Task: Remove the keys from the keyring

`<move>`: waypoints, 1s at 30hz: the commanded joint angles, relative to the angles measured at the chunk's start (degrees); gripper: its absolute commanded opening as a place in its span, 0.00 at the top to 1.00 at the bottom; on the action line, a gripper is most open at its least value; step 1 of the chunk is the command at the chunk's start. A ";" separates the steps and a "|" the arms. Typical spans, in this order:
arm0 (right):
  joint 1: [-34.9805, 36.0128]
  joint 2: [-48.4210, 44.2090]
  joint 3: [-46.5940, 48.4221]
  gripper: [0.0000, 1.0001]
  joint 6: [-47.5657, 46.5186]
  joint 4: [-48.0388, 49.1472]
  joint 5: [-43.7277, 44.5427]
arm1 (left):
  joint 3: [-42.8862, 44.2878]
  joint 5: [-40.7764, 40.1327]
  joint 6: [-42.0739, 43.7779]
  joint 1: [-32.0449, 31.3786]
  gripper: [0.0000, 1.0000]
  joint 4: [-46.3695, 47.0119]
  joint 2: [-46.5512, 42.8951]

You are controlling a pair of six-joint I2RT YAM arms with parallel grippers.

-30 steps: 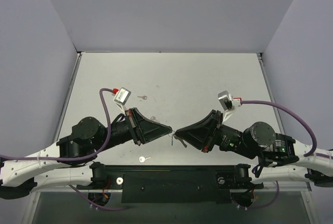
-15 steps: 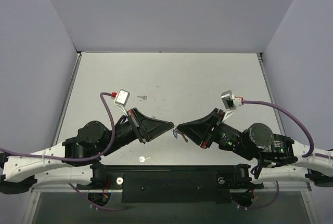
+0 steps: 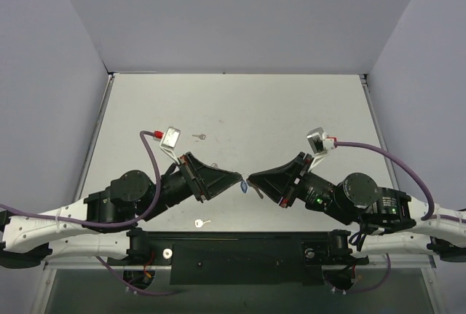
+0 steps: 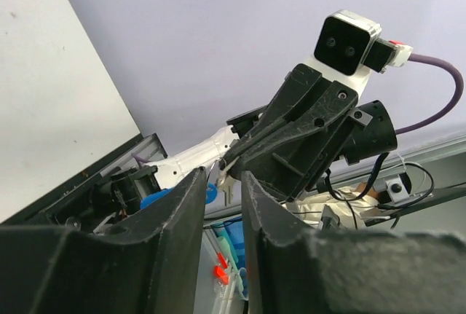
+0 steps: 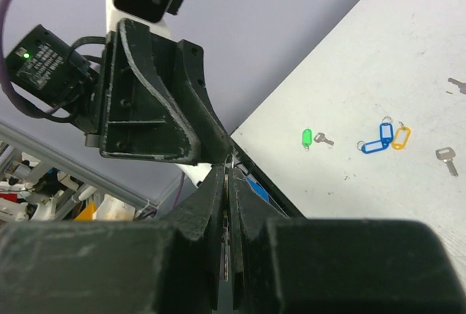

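Note:
My two grippers meet tip to tip above the table's near middle. The right gripper (image 3: 250, 180) is shut on a thin silver key, seen edge-on between its jaws in the right wrist view (image 5: 227, 205). The thin metal ring (image 4: 217, 174) sits at the right gripper's tip. The keyring's blue tag (image 3: 240, 189) hangs just below the left gripper's tip, and in the left wrist view the tag (image 4: 210, 193) peeks out behind my left finger. A small silver key (image 4: 228, 191) dangles from the ring. The left gripper (image 3: 240, 178) stands with a narrow gap between its jaws, and nothing shows in the gap (image 4: 223, 179).
Loose keys lie on the table at the back left (image 3: 199, 137) and near the front edge (image 3: 202, 223). The right wrist view shows a green tag (image 5: 307, 137), two blue tags (image 5: 376, 146), an orange tag (image 5: 400, 138) and a key (image 5: 447, 159) on a white surface.
Both gripper tips have moved slightly and stayed together. The left arm has shifted a little. The blue tag now shows below the left tip.

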 commanded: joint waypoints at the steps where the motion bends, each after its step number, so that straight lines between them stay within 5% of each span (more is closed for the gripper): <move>1: 0.30 -0.36 2.10 1.00 -1.27 -1.11 2.09 | 4.35 -0.33 2.26 -0.42 0.56 -5.61 -2.04; 9: 0.13 0.69 5.88 1.00 -2.68 -7.08 -2.73 | 11.28 3.53 8.93 -0.42 0.40 -17.30 -3.19; 18: -0.49 3.42 14.14 1.00 -6.71 -15.34 -23.90 | 26.83 15.48 24.22 -0.33 0.40 -34.44 3.92; 30: -6.46 8.78 20.47 1.00 -8.22 -22.21 -42.90 | 34.06 32.97 31.53 1.78 0.44 -35.78 12.98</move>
